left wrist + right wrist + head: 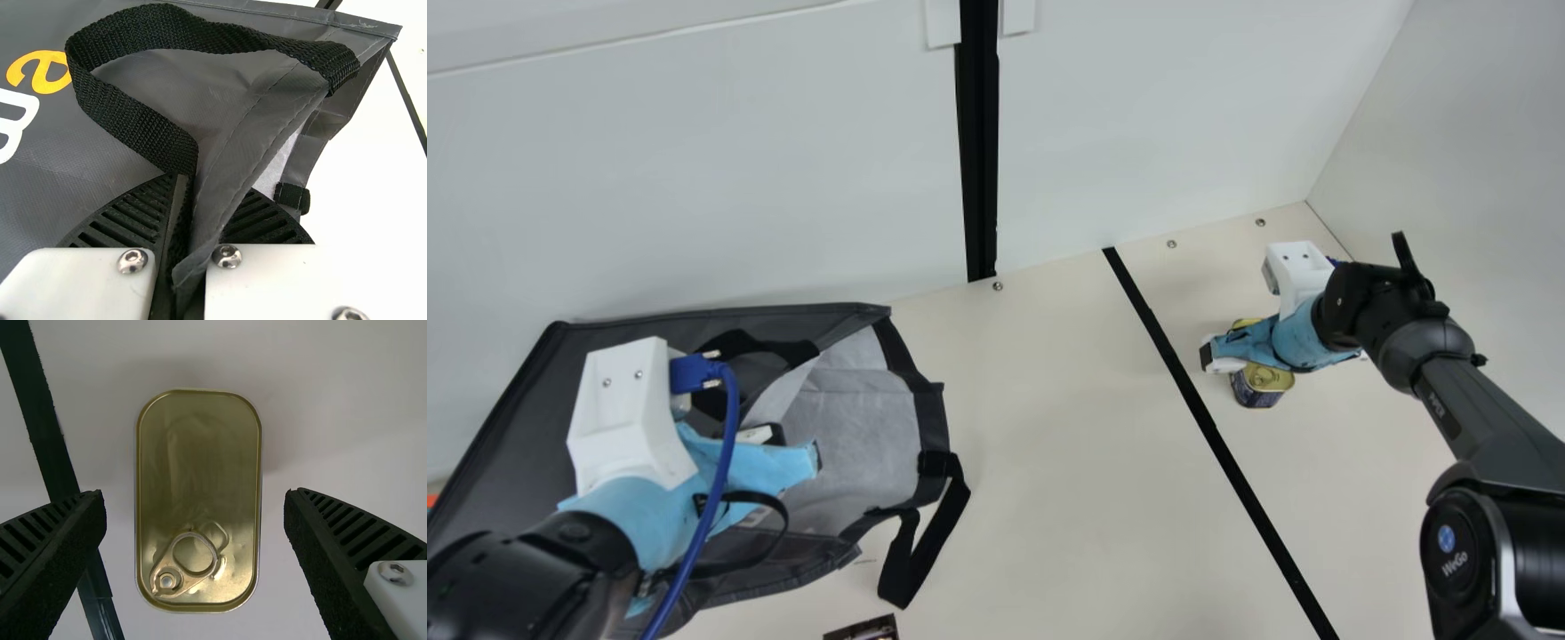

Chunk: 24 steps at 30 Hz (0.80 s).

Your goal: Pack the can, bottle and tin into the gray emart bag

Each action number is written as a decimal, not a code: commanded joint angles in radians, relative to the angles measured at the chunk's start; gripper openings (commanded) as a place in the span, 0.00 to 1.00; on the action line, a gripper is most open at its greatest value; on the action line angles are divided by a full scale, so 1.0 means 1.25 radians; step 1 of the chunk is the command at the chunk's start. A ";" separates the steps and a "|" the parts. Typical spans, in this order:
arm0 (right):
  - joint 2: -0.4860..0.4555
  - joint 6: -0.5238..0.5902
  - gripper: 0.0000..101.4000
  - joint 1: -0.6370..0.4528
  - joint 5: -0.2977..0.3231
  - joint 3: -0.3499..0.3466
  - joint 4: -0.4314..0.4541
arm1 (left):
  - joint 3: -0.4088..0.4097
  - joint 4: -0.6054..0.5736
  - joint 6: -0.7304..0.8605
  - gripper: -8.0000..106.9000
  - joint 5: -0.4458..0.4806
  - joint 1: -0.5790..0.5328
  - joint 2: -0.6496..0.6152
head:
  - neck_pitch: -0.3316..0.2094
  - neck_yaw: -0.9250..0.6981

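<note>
Right fingers (pixel 50 550) wide open, empty, astride the tin (pixel 193 453) on the bench (pixel 1049 427); centre, go low, squeeze its long sides evenly, lift level; left fingers (pixel 127 217) clamped on gray emart bag (pixel 498 436); don't tug.

yellow and white letters (pixel 59 84) on the gray emart bag (pixel 113 213); pale lettering (pixel 1455 564) on the right arm (pixel 1489 427).

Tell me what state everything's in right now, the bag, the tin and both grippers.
Gray bag: lying down, mouth open.
Tin: sealed, lid up, on the table.
Left gripper: shut on the bag's edge and strap.
Right gripper: open, astride the tin.
</note>
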State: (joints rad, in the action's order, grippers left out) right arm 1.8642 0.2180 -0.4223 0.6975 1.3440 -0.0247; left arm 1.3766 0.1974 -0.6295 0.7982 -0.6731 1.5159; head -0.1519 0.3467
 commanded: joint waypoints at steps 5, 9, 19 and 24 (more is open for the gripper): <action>0.021 -0.008 0.90 -0.001 -0.004 0.001 0.006 | 0.000 0.000 0.000 0.16 0.000 0.000 0.000 | -0.018 0.002; 0.034 -0.010 0.70 -0.003 -0.003 0.005 0.003 | 0.000 0.000 0.000 0.16 0.000 0.000 0.000 | -0.018 0.002; 0.042 -0.001 0.04 -0.004 -0.001 0.008 -0.011 | 0.000 0.000 0.000 0.16 0.000 0.000 0.000 | -0.018 0.002; 0.030 0.016 0.00 -0.002 -0.003 0.006 -0.020 | 0.000 0.000 0.000 0.16 0.000 0.000 0.000 | -0.018 0.002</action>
State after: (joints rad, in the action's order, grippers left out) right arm 1.9054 0.2334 -0.4251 0.6977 1.3525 -0.0445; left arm 1.3766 0.1974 -0.6295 0.7982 -0.6731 1.5159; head -0.1519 0.3482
